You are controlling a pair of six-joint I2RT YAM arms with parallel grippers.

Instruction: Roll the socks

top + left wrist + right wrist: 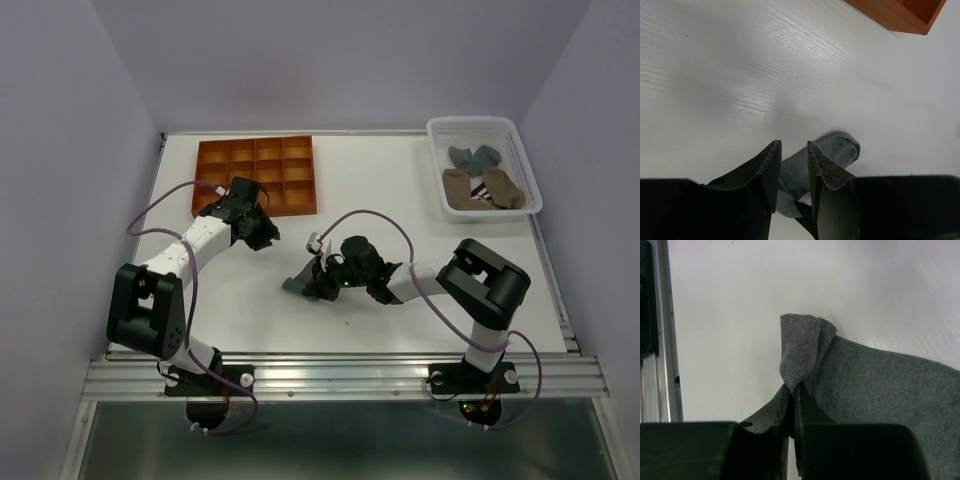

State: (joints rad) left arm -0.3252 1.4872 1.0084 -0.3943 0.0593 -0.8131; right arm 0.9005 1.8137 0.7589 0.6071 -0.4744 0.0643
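A grey sock (297, 281) lies mid-table, and my right gripper (318, 280) is shut on a raised fold of it. The right wrist view shows that gripper (792, 386) with its jaws pinched on the fold while the rest of the sock (880, 385) spreads flat to the right. My left gripper (268, 232) hangs up and to the left of the sock, apart from it. Its fingers (794, 145) stand partly open with nothing between them, and the sock (840, 150) shows beyond them. More socks lie in the basket: grey (474, 157), tan (460, 188) and one with a striped part (497, 190).
A white basket (522, 150) sits at the back right corner. An orange compartment tray (255, 175) stands at the back left, just behind the left gripper; its corner (900, 15) shows in the left wrist view. A metal rail (662, 365) runs along the table's near edge.
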